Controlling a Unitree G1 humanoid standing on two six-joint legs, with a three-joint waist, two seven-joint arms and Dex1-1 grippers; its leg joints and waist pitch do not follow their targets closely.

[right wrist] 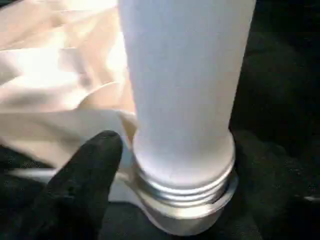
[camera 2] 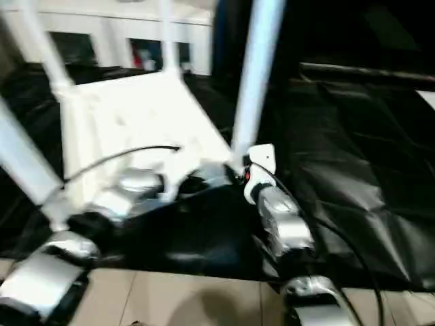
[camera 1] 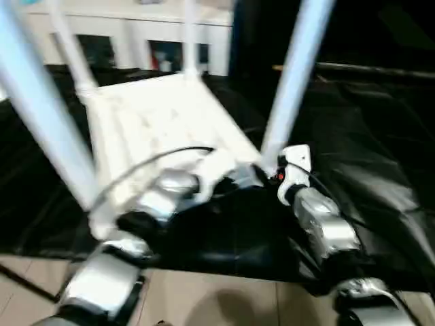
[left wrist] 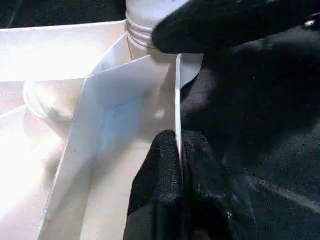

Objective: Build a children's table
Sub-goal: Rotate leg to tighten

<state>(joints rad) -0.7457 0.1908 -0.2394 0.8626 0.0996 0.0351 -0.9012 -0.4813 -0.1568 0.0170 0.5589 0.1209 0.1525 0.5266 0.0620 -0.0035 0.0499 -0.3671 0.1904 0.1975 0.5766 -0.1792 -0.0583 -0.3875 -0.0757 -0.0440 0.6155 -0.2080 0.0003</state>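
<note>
While white plastic table top (camera 1: 160, 119) lies upside-down on black sheet (camera 1: 360, 170), left gripper (left wrist: 179, 165) pinches thin rim; right gripper (right wrist: 170, 165) spread around white tubular leg (right wrist: 185, 90). Likely light, stiff, slippery: grip leg low, by socket.

The table top (camera 1: 163, 122) looks like white plastic — smooth, with a faint sheen on its thin ribs. The legs (camera 1: 299, 68) are smooth white tubes, matt to slightly satin; the near one ends in a ridged, threaded collar (right wrist: 185, 192) of the same white plastic. Beneath lies a black sheet (camera 1: 367, 176), glossy and creased, like plastic film. The robot's forearms (camera 1: 326, 224) are brushed silver metal. The left gripper's fingers (left wrist: 165, 195) are matt black — slightly grainy. The floor (camera 1: 224, 299) is smooth pale tile.
</note>
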